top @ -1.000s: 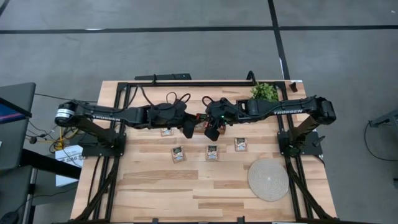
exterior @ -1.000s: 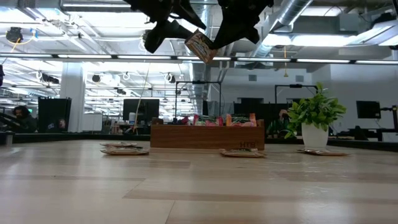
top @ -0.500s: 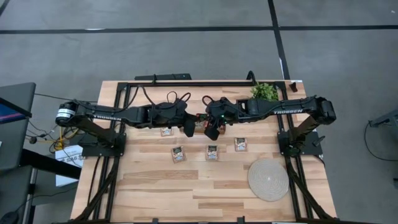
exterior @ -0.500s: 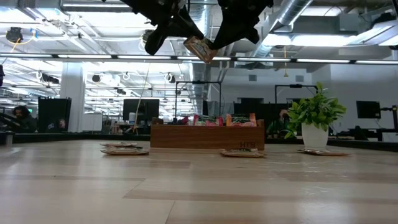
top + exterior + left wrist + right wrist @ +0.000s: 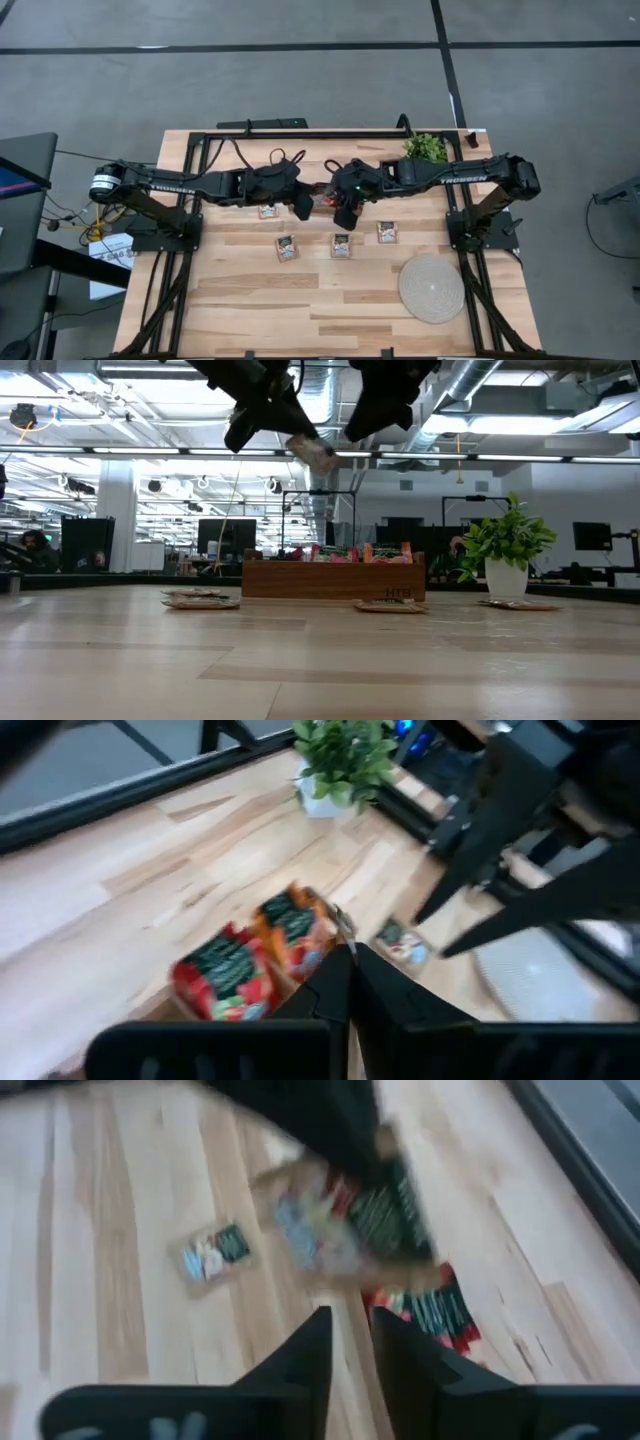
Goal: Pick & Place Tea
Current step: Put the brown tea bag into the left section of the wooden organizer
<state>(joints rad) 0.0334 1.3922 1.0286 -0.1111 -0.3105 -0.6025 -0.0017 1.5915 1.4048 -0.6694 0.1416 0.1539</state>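
Wooden box (image 5: 333,578) at table's far edge, packed with upright tea sachets (image 5: 352,552); left gripper (image 5: 300,438) high above it, clamped on one sachet (image 5: 312,453); right gripper (image 5: 348,1342) alongside, fingers slightly parted, empty; more sachets (image 5: 341,245) flat on table (image 5: 330,300)

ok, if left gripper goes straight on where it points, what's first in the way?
Probably the right gripper: left gripper, jaws shut on a sachet, points across at it at similar height. Depth unclear.
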